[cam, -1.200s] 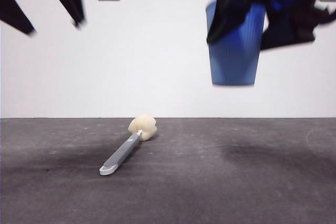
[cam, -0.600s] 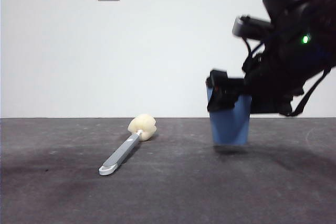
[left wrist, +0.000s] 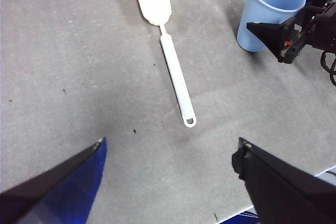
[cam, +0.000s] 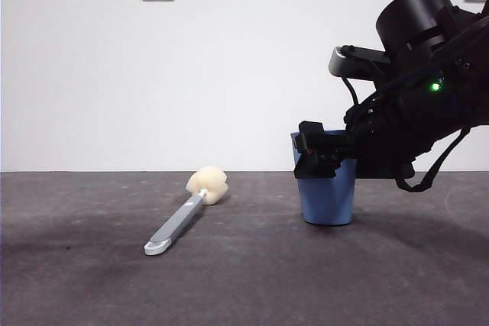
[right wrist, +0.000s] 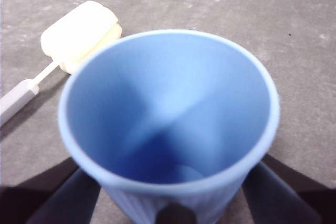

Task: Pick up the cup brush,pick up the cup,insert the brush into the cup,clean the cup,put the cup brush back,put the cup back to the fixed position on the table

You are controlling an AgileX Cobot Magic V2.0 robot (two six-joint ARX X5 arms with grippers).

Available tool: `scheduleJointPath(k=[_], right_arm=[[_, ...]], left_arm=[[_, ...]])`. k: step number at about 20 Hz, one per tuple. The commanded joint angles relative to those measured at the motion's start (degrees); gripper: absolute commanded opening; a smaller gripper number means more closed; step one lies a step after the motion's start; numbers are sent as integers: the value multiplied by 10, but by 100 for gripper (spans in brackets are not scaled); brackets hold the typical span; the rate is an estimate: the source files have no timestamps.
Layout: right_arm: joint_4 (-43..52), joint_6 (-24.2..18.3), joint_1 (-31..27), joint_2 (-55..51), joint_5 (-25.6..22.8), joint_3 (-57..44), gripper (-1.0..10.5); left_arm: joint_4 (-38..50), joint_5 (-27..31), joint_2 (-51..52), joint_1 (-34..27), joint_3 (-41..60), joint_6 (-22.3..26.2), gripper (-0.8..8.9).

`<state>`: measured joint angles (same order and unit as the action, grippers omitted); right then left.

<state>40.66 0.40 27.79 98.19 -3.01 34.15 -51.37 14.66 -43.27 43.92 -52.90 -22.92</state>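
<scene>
Between the right gripper's [cam: 315, 154] jaws stands the cup [cam: 328, 196], upright on the table [cam: 244, 280], gripped near its rim. Well off to its side lies the cup brush [cam: 187, 211]. High above, the left gripper [left wrist: 168, 182] hangs wide apart.

The front camera looked level across the table [cam: 92, 280]; both wrist cameras looked down (the right much nearer), sharing the cup [right wrist: 168, 124].

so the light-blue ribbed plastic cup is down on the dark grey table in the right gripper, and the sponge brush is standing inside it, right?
Not quite. The grey-handled brush with the cream sponge head is lying flat on the dark grey table, apart from the cup. The light-blue ribbed plastic cup is empty, as the right wrist view shows. The rest holds: the right gripper is around it.
</scene>
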Motion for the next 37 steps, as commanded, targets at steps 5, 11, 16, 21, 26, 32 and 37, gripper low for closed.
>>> scheduleJointPath(k=[5, 11, 16, 21, 26, 32, 37], right_arm=[[-39, -4, 1, 7, -1, -6, 539], [-63, -4, 1, -45, -1, -6, 573], [-219, 2, 2, -189, 0, -6, 572], [-464, 44, 21, -410, 21, -3, 567], [-704, 78, 57, -584, 80, 38, 567], [-882, 98, 76, -624, 186, 113, 562], [-928, 107, 76, -623, 211, 118, 99]], left_arm=[[3, 2, 1, 1, 3, 7, 409], [3, 2, 1, 1, 3, 7, 409], [3, 1, 1, 1, 3, 7, 409], [3, -2, 1, 1, 3, 7, 409], [3, -40, 0, 1, 3, 48, 408], [3, -115, 0, 1, 3, 86, 400], [3, -137, 0, 1, 3, 95, -22]])
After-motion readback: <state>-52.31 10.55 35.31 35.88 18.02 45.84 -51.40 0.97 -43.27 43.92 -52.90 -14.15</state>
